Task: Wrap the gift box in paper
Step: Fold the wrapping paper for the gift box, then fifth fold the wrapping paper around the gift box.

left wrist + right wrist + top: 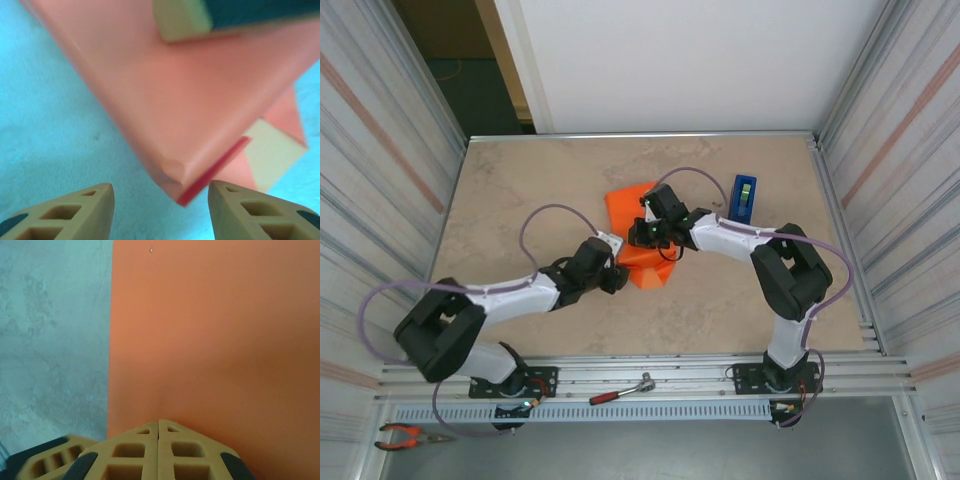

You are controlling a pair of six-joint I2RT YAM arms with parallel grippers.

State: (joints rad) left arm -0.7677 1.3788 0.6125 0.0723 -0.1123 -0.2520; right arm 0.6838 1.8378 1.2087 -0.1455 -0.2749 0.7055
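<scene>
Tan fingers of the left gripper [160,200] stand apart, holding nothing. A folded corner of the paper [170,115] lies just ahead, between them. The paper forms an orange parcel mid-table [520,190], presumably with the box inside. The right gripper [159,430], jaws together, presses on its top. Beyond sits a blue tape dispenser [744,197]. The step looks like end folding. Next, the left should pinch and tuck that corner.
</scene>
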